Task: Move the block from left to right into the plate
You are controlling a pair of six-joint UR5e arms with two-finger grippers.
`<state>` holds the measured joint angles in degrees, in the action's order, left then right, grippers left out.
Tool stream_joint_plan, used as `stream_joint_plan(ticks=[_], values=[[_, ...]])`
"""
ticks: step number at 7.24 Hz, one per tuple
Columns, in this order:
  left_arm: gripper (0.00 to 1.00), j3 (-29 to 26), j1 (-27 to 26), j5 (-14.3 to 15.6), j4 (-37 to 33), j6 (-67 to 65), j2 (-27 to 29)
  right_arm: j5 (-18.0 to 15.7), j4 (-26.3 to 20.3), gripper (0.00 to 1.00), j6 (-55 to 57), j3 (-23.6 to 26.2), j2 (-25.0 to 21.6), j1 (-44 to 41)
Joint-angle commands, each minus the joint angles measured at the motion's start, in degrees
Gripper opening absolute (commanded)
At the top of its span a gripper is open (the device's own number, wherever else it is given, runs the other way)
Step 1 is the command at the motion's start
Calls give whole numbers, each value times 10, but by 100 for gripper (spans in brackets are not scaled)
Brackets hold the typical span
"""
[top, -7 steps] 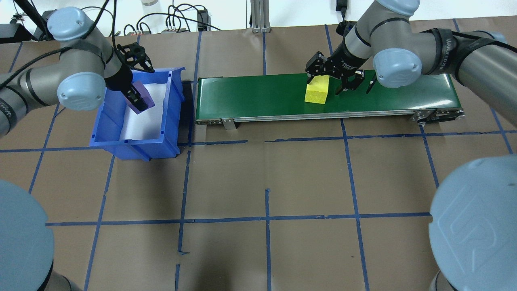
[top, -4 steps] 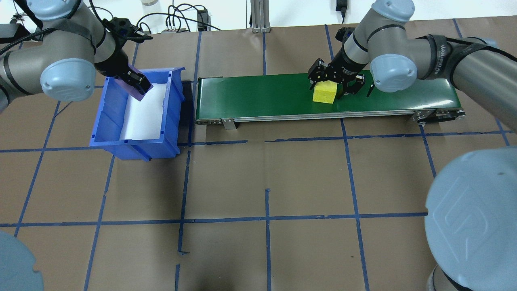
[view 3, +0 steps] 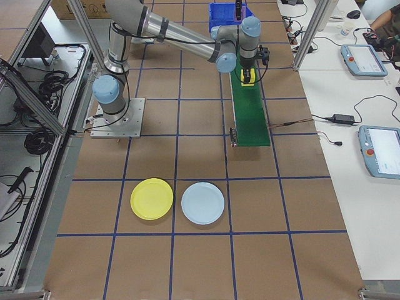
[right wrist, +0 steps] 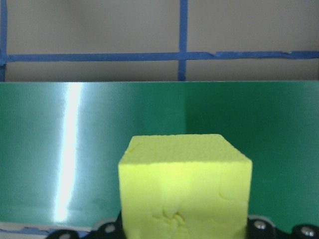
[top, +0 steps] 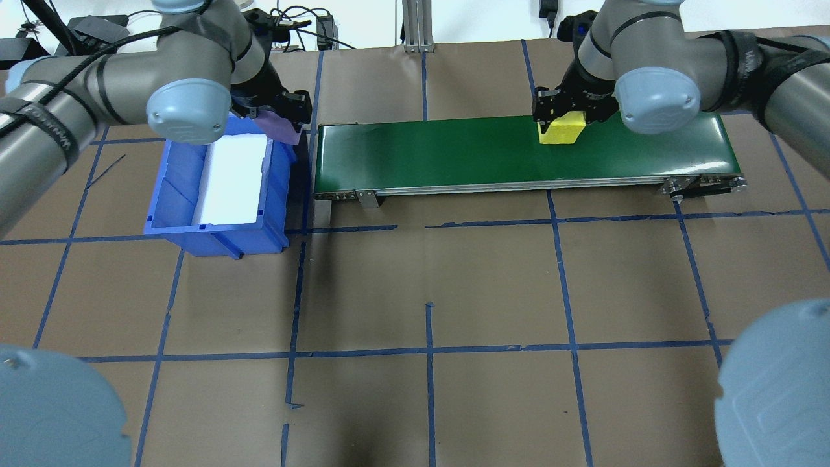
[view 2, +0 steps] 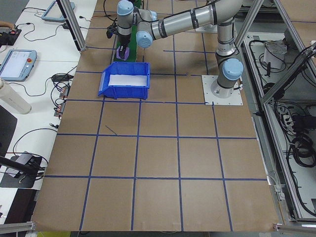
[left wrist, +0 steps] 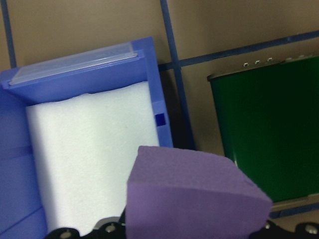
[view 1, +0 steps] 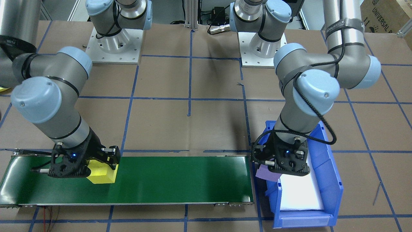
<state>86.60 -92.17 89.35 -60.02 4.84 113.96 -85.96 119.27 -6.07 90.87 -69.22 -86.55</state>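
Clearly both blocks are foam: the yellow block [right wrist: 184, 186] has a pitted, spongy face with a small crease low down, and the purple block [left wrist: 192, 196] has soft, rounded edges. I judge them very light, compressible and grippy, not fragile; a firm squeeze across two opposite flat sides near mid-height should hold, and over-squeezing would only dent them.

The right gripper [view 1: 84, 165] is closed on the yellow block, held just above the green belt [top: 454, 155] toward its right end. The left gripper [view 1: 279, 161] is clamped on the purple block, which hangs over the bin [top: 172, 188] wall nearest the belt, with the white foam liner [left wrist: 89, 154] below.

The yellow plate [view 3: 152, 199] lies on the counter [top: 428, 292], well apart from the belt, beside a pale blue plate [view 3: 202, 203]. Being so light, a block may bounce or cling on release, so let go low.
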Motion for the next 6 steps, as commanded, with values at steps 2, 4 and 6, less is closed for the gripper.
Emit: stream_joint_plan(ticks=[2,4,6], values=[[49,-32,-57,-3,-1,-98,61,-37,-83,30,-259,22,-56,170],[50,-14,-61,-6,-17,-95,62,-39,-79,30,-447,33,-58,305],[100,-12,-61,-6,-16,-97,62,-39,-76,30,-569,40,-57,419]])
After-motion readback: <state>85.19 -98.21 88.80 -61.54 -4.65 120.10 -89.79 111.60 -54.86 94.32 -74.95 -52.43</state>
